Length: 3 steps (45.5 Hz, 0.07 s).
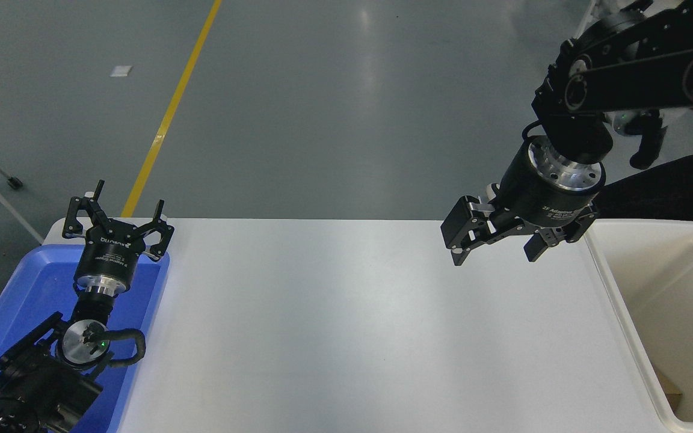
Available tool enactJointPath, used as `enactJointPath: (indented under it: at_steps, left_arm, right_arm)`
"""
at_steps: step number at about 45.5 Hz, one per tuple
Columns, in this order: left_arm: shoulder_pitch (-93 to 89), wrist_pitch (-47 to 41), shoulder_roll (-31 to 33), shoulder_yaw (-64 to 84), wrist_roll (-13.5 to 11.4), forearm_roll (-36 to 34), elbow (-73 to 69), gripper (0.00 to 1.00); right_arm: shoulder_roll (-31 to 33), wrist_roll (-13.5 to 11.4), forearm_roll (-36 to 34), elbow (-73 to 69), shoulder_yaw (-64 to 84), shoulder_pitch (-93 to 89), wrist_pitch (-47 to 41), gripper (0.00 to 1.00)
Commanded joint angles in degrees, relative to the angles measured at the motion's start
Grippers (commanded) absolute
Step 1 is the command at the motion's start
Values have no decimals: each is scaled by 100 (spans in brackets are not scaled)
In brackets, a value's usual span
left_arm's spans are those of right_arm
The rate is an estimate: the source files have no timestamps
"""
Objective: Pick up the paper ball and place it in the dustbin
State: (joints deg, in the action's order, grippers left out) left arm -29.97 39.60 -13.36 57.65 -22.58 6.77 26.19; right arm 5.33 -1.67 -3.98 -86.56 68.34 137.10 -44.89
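The cream-white dustbin [621,313] stands at the table's right end. Low inside it, behind its left wall, a small tan-brown bit of the paper ball [671,392] shows; most of it is hidden. My right gripper [494,257] is open and empty. It hangs pointing down above the right part of the white table [352,313], to the left of the dustbin and clear of it. My left gripper [124,207] is open and parked over the blue tray at the lower left.
A shallow blue tray [21,294] lies at the table's left end under the left arm. A black shape [671,189] sits behind the dustbin at the far right. Grey floor with a yellow line [169,114] lies beyond the table.
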Motion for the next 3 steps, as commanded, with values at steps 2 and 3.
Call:
enactJointPath:
  at_steps: [2, 3]
  left_arm:
    - [0, -5, 0, 0, 0, 0, 0, 100]
    - [0, -5, 0, 0, 0, 0, 0, 100]
  right_arm:
    - [-111, 0, -50, -10, 21, 63, -11, 100]
    - [-119, 0, -50, -10, 21, 63, -11, 100]
